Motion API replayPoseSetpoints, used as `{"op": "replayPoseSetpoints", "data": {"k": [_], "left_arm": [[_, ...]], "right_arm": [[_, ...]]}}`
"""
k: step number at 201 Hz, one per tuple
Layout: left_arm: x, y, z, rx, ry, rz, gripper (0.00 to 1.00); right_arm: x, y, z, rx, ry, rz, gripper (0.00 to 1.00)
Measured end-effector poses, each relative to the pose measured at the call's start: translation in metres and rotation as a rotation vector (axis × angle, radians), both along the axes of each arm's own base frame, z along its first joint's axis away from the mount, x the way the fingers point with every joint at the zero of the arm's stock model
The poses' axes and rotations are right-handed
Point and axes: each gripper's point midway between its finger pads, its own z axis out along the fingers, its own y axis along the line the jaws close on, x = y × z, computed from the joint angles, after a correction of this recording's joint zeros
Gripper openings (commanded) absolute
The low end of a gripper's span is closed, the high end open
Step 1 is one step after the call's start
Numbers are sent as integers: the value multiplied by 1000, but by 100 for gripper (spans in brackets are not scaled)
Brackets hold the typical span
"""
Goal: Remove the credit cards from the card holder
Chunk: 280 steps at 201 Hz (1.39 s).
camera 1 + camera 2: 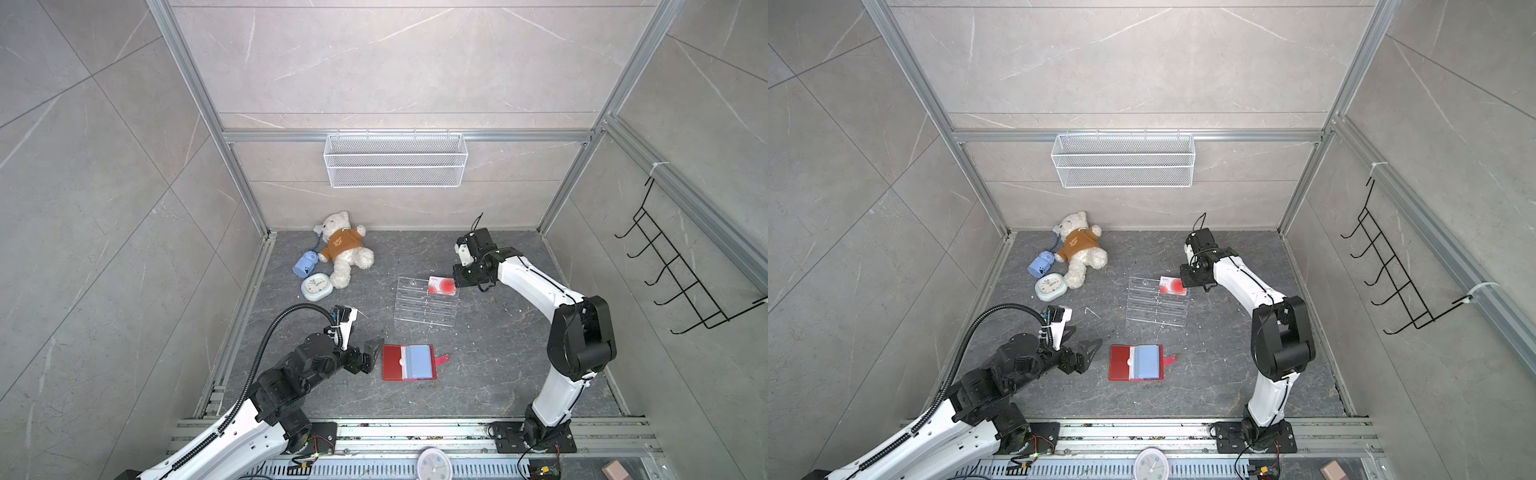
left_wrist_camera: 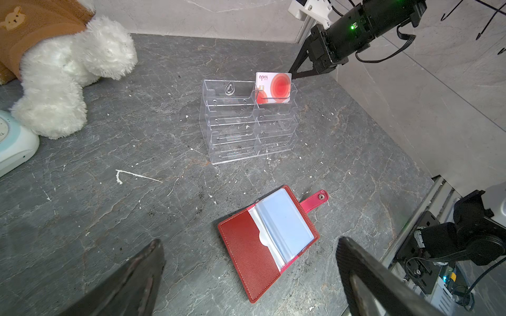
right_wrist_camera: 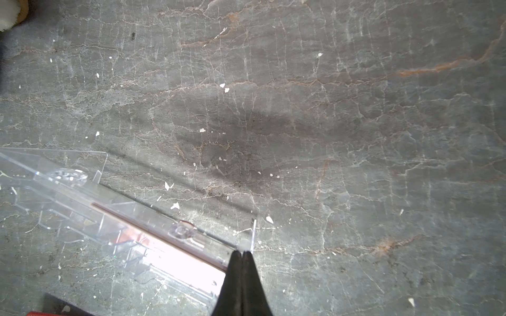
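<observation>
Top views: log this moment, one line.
left gripper: open, beside open card holder | right gripper: shut, tip at credit card | credit card: upright in clear rack

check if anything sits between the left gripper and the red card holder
Nothing visible does. The open left gripper sits just left of the card holder in both top views, only bare tabletop between them; the clear acrylic rack stands farther back.

Right wrist view: the white plastic card [image 3: 186, 269] in the clear acrylic tiered rack [image 3: 68, 188] is overexposed; print illegible. Whether the pale blue plastic sleeves [image 2: 284, 224] of the flat red leather-like card holder [image 2: 243, 246], near the rack, contain cards: indeterminate.
</observation>
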Motion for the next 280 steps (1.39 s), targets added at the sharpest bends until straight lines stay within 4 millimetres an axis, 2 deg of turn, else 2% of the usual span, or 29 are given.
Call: {"op": "replayPoseSetpoints", "data": {"k": [56, 129, 167, 192, 218, 249, 280], "left_arm": [[0, 0, 0, 0, 0, 0, 99], [0, 0, -1, 1, 1, 0, 99], [0, 0, -1, 1, 1, 1, 99], [-1, 2, 0, 2, -1, 6, 99], [-1, 5, 4, -9, -17, 17, 99], [1, 15, 15, -31, -59, 58, 99], [3, 24, 21, -35, -85, 99, 100]], "right_arm": [[-1, 1, -6, -6, 18, 2, 0], [1, -3, -4, -24, 9, -9, 0], [1, -14, 12, -31, -35, -36, 1], [-6, -32, 33, -36, -99, -74, 9], [-16, -49, 55, -36, -188, -120, 28], [-34, -62, 67, -32, -280, -150, 45], [-46, -70, 82, -22, -373, -163, 53]]}}
